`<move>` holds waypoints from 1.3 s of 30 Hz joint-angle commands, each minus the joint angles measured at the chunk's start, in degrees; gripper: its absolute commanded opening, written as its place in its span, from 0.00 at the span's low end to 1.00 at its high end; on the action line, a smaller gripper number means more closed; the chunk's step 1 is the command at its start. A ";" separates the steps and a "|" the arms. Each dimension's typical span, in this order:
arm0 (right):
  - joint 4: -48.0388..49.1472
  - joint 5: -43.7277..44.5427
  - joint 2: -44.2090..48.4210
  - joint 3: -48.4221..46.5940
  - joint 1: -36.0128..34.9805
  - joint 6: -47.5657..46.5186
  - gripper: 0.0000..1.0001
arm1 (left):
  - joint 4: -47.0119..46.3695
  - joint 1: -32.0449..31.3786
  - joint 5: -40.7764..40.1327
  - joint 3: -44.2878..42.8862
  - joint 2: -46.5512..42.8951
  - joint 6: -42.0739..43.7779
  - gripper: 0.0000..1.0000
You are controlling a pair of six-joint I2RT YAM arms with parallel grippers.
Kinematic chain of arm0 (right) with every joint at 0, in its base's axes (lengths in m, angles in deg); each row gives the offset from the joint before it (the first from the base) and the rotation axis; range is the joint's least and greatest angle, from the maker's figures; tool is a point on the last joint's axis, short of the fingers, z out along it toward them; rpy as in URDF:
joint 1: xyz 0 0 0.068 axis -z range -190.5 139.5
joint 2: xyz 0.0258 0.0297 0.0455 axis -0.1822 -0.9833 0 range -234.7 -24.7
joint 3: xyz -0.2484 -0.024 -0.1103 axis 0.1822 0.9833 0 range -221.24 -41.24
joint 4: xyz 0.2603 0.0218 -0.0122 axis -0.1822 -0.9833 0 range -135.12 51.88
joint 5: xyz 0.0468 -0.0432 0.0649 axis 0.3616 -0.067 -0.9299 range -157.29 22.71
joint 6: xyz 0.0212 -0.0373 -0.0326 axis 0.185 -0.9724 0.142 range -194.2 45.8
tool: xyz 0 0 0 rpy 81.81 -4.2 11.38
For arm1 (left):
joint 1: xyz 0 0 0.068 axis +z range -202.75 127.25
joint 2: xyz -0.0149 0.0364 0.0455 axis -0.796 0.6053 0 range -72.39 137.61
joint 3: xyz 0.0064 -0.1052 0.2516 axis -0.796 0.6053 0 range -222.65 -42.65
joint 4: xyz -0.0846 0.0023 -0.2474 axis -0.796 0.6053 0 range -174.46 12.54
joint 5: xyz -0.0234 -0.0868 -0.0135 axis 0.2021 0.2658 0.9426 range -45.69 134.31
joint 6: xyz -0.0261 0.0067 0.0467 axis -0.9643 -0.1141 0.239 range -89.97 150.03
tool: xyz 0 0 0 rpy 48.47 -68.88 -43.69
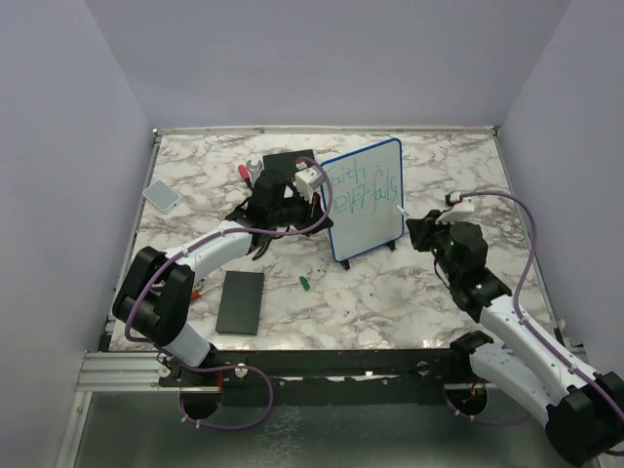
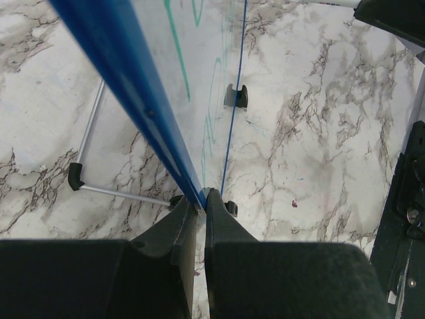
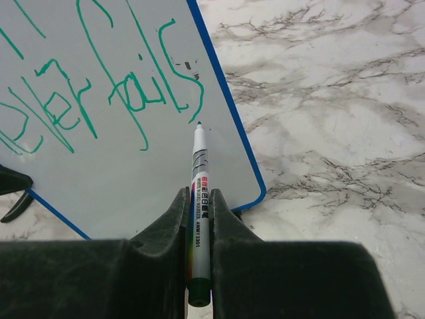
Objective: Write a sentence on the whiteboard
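The whiteboard point(image 1: 363, 207) stands upright on small black feet at mid table, blue frame around a white face. Two lines of the sentence point(image 1: 363, 185) run across it in green; the right wrist view reads "fails" point(image 3: 143, 100) at the end. My left gripper point(image 2: 201, 196) is shut on the board's blue frame point(image 2: 123, 76) at its left edge point(image 1: 314, 182). My right gripper point(image 3: 199, 197) is shut on a white marker point(image 3: 200, 166), whose tip sits just below the last letter, close to the face. Whether it touches is unclear.
A flat black slab point(image 1: 241, 301) lies near the left arm, with a green cap point(image 1: 304, 283) beside it. A grey pad point(image 1: 161, 195) sits at the far left. A wrench and a red-handled tool point(image 1: 247, 171) lie behind the left gripper. Walls enclose the table.
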 commanded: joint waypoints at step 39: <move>-0.71 4.42 5.52 1.23 -0.26 0.11 0.01 | 4.69 -0.35 -2.20 0.16 -0.07 1.39 0.00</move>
